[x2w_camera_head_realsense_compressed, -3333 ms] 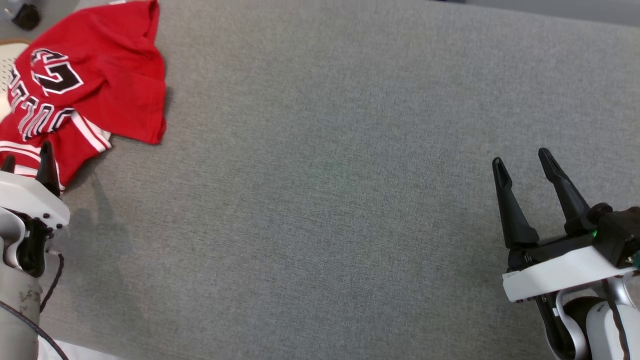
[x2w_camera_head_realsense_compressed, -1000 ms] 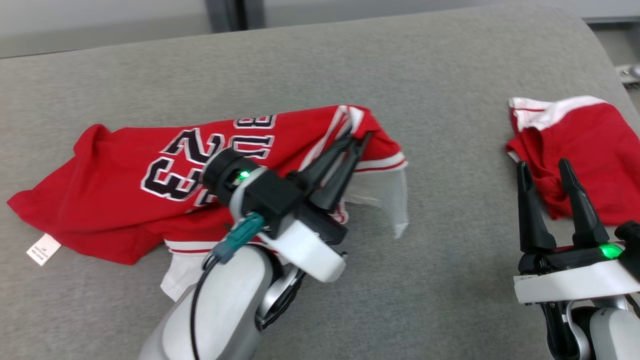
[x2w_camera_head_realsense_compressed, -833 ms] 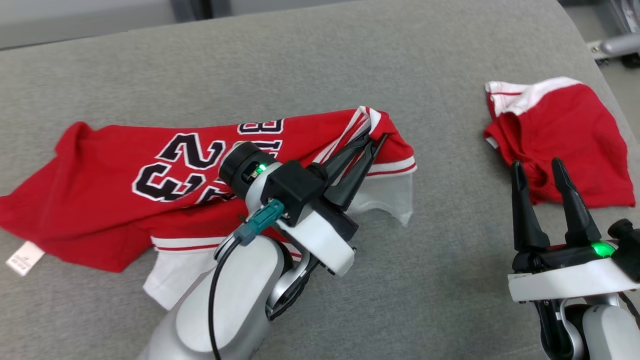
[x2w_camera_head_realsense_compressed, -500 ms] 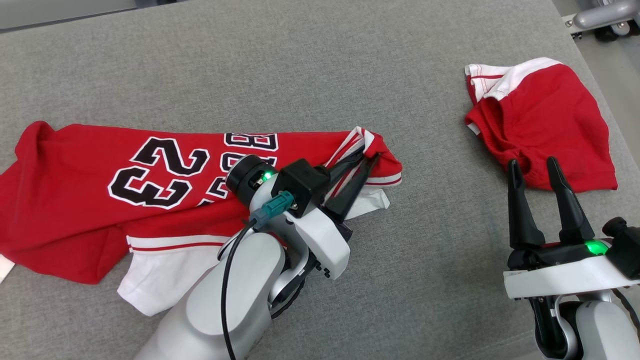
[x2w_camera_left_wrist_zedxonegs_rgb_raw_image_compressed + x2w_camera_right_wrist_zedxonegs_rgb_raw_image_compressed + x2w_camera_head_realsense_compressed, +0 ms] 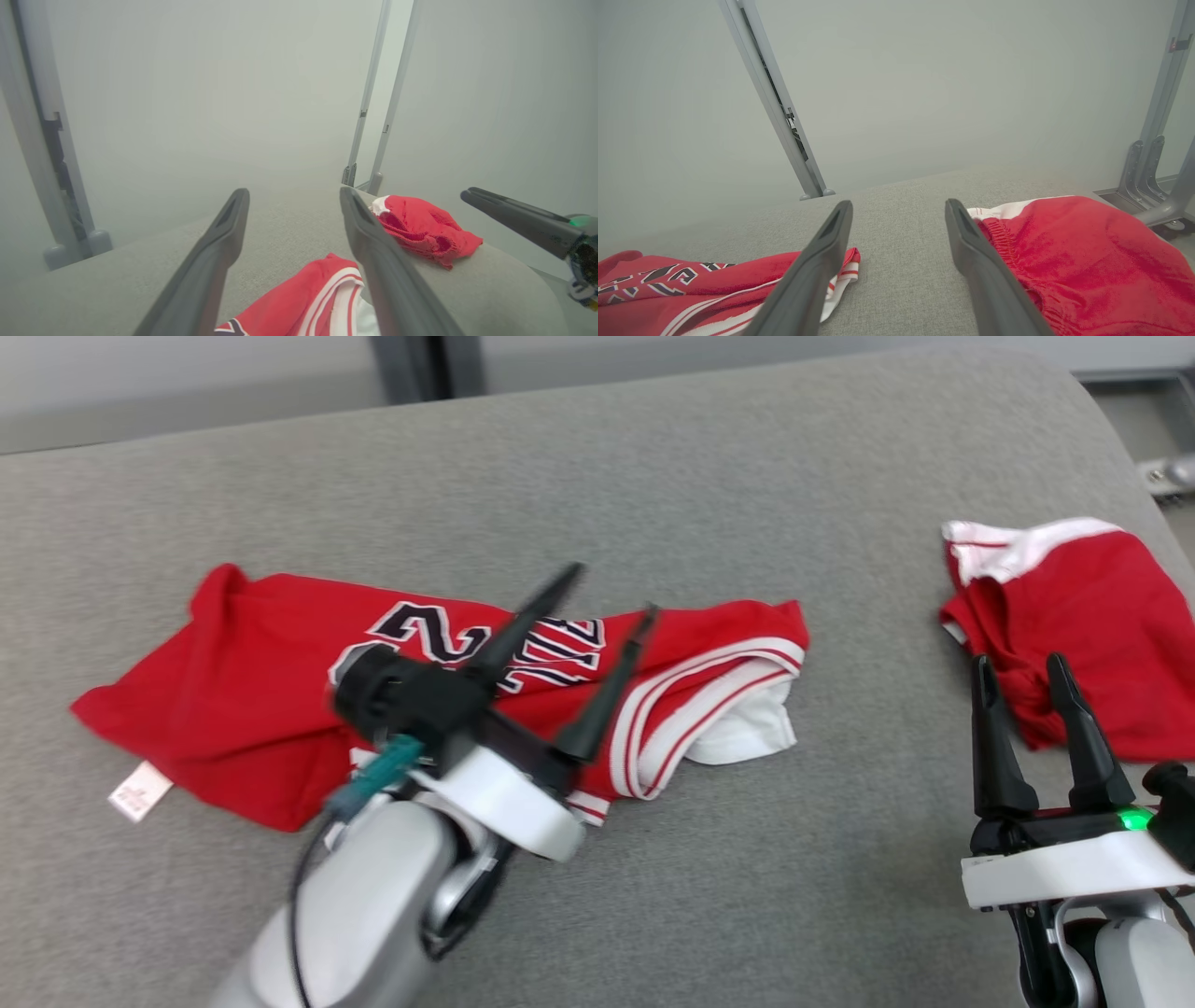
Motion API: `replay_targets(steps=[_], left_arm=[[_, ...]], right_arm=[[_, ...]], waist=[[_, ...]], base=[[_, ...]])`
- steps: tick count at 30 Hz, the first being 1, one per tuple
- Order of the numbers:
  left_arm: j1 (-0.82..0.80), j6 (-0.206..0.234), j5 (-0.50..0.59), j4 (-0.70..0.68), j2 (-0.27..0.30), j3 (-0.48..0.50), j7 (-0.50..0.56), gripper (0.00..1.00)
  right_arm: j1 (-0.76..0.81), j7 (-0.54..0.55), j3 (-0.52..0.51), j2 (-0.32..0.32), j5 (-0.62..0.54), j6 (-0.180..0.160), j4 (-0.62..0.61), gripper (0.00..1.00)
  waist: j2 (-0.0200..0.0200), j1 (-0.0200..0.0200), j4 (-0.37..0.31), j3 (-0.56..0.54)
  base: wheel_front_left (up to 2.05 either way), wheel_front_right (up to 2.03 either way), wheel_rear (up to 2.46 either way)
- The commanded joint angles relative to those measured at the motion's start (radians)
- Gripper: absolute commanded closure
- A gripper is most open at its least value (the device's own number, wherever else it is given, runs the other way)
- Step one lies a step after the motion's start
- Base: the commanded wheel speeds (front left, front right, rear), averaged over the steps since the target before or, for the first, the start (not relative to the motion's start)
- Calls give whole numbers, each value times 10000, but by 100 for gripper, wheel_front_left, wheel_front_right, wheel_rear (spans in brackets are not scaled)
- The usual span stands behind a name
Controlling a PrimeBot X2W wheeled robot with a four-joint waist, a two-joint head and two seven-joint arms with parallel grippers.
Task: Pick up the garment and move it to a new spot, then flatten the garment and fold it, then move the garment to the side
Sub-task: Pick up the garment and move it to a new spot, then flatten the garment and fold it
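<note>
The garment (image 5: 252, 709), a red jersey with black "23" lettering and a striped, white-sleeved end, lies crumpled across the middle of the grey surface. It also shows in the left wrist view (image 5: 308, 303) and the right wrist view (image 5: 691, 289). My left gripper (image 5: 611, 588) hovers above the jersey's middle, open, with nothing between its fingers (image 5: 224, 242). My right gripper (image 5: 1018, 663) stands open at the lower right, near the red shorts, empty between its fingers (image 5: 971, 242).
Red shorts (image 5: 1083, 616) with a white striped waistband lie at the right end of the grey padded surface (image 5: 653, 457); they appear in both wrist views (image 5: 420, 224) (image 5: 1078, 261). Metal frame posts (image 5: 775, 102) stand behind the surface. The surface's rounded right edge is close to the shorts.
My left gripper has let go of the jersey's striped end and opened, lifting clear; the cloth has dropped flat. The head camera has shifted. The right gripper stays open.
</note>
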Motion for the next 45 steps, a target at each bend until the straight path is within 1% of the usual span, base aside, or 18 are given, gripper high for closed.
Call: replay_targets(steps=[1, 6, 9, 14, 20, 21, 31, 35, 45], left_arm=[[264, 281, -38, -251, 271, 349, -91, 0], [926, 1128, -186, -905, 1004, 1426, -242, 0], [1304, 1415, -300, -1102, 1362, 1991, -306, 0], [1962, 1723, -449, -1293, 1851, 2829, -408, 0], [2967, 1876, -569, -1614, 2166, 3575, -454, 0], [3265, 1961, -408, -1702, 2285, 3671, -450, 0], [4390, 2043, -376, -1822, 2329, 3681, -451, 0], [4569, 2032, -335, -1873, 2377, 3627, -435, 0], [4705, 2192, -354, -2023, 2441, 3610, -349, 0]], right_arm=[[98, 51, -70, -55, -103, 3, -71, 0], [167, 320, 7, -56, -331, 3, -263, 0], [270, 443, 29, -53, -477, 3, -416, 0], [271, 655, 138, -58, -702, 3, -561, 0], [488, 937, 353, -58, -1046, 3, -521, 0], [593, 1007, 392, -59, -1130, 3, -516, 0], [1394, 1279, 164, -55, -1230, 3, -717, 0], [1567, 1366, 93, -56, -1241, 3, -816, 0], [1692, 1447, 101, -56, -1191, 3, -894, 0]], waist=[[-1, 0, 576, -432], [-1, 0, 1092, -755], [-1, 0, 1373, -919], [-1, 0, 1670, -1156], [-1, 0, 1747, -1530], [-1, 0, 1768, -1666], [-1, 0, 1816, -2374], [-1, 0, 1814, -2482], [-1, 0, 1811, -2566]], base=[[0, 0, 0], [0, 0, 0], [0, 0, 0], [0, 0, 0], [0, 0, 0], [0, 0, 0], [0, 0, 0], [0, 0, 0], [0, 0, 0]])
